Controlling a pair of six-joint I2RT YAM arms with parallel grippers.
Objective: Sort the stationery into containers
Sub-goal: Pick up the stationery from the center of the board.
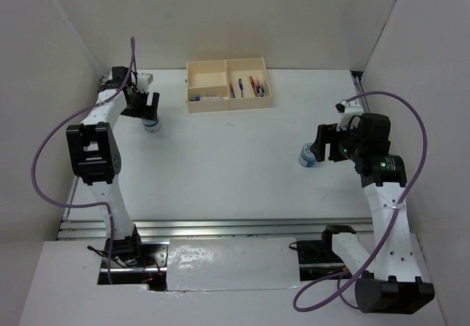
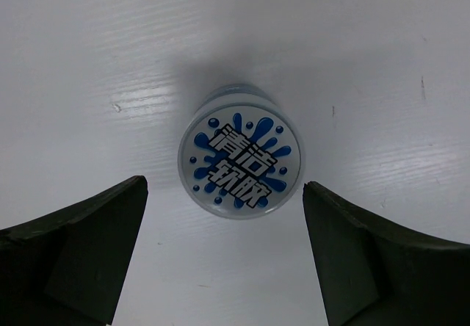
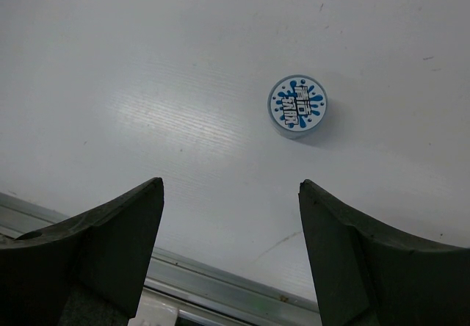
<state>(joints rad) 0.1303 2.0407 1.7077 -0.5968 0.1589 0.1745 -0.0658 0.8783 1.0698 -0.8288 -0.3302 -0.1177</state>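
- Stationery all inside the box: red and blue pens lying in the large right-hand section of the cream-yellow box, clear tube with a blue end lying in the small near-left section.
- Box set against the far edge of the white surface, roughly at its middle, long side along that edge.
- Left cylinder: upright near the far left corner of the surface, well apart from the box. Round white lid facing up, printed with a blue splash and bold characters.
- Left tool: open wide, poised straight above that cylinder, one dark finger on either side. Clear gap between each finger and the cylinder, no contact, nothing gripped.
- Right cylinder: upright near the right edge of the surface, about halfway along it, well apart from the box, with the same blue-splash lid on top.
- Right tool: open and empty, pointing down at the surface. Cylinder ahead of the fingertips and off toward the right-hand finger in the wrist view, not between them, not touched.
- Metal rail along the surface edge, showing in the gap between the right tool's fingers.
- From overhead: right tool just beside its cylinder, left tool covering the top of its own.
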